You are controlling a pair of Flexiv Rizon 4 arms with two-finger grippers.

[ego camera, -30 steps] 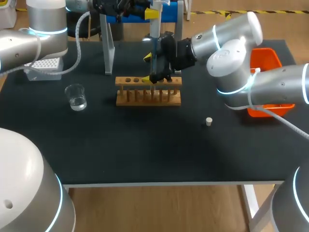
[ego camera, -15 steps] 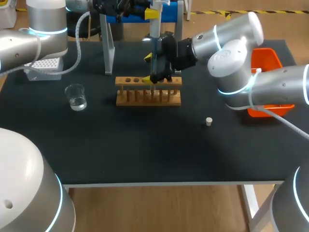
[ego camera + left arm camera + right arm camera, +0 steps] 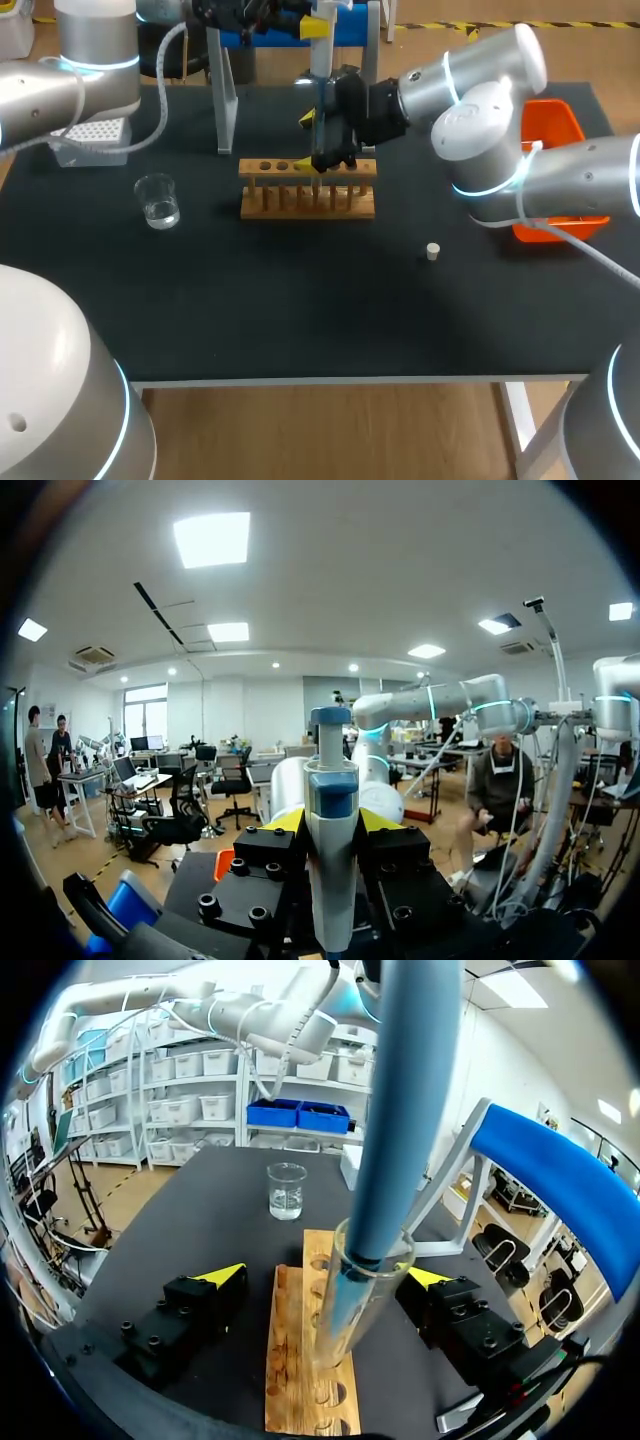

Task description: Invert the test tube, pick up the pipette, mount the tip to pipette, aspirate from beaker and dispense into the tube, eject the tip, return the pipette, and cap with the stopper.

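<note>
**A:** Head view first. Where is the pipette?
**B:** The pipette (image 3: 322,95) hangs upright from the left gripper (image 3: 315,25) at the far side of the table (image 3: 300,310). Its lower end comes down to the rack (image 3: 307,192), hidden behind the right gripper (image 3: 318,142), which sits at the rack's top rail.
**A:** What else lies there?
**B:** A beaker (image 3: 157,200) with a little clear liquid stands left of the rack, well apart. The stopper (image 3: 432,251) lies alone, to the right of the rack and nearer the front edge.
**A:** Left wrist view?
**B:** The left gripper's fingers (image 3: 285,822) clamp the pipette from both sides. Its blue and white head sticks up between the yellow tips.
**A:** Right wrist view?
**B:** The tube (image 3: 345,1320) stands upright in a rack hole, between the right gripper's fingers (image 3: 222,1274). They are spread. One yellow tip is close by the tube's rim, the other stands clear, so nothing is grasped. The pipette's blue shaft runs down into the tube's mouth. The beaker is ahead, past the rack's far end.
</note>
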